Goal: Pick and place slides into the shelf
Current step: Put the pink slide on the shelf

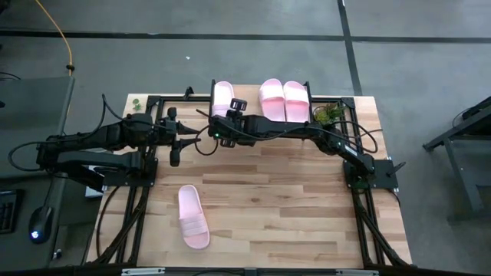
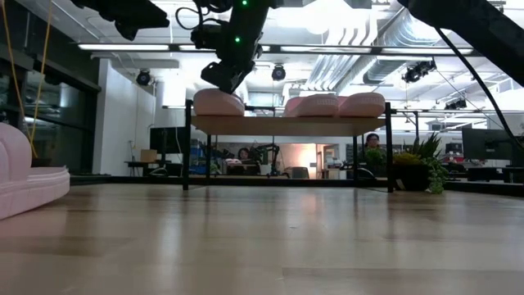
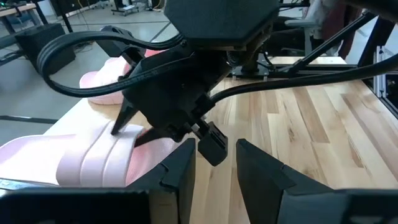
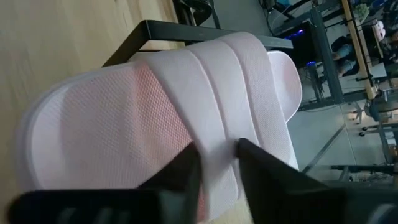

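Observation:
Three pale pink slides lie on the shelf [image 1: 247,98] at the table's far edge: one at its left end [image 1: 222,95] and two side by side [image 1: 271,100] [image 1: 296,100] further right. A fourth slide [image 1: 193,217] rests sole-down on the table, near-left, and shows at the left of the low view [image 2: 24,176]. My right gripper [image 1: 221,117] reaches across from the right and is closing on the left-end slide [image 4: 155,112]. My left gripper [image 1: 175,153] hangs open over the table, left of the shelf, holding nothing [image 3: 216,165]. My right gripper [image 4: 217,165] has the ribbed strap [image 4: 219,140] of the left-end slide between its two fingers, not yet pinched, at the strap's edge. The fingers come from above, slanting down [image 2: 223,82]. The slide lies sole-down on the shelf's top [image 2: 286,124].
A small green plant [image 1: 330,113] stands at the shelf's right end. Black frame rails run along the table's left and right sides [image 1: 126,222]. Bare wood lies between the shelf and the near edge, apart from the single slide. People sit in the room beyond [image 2: 372,141].

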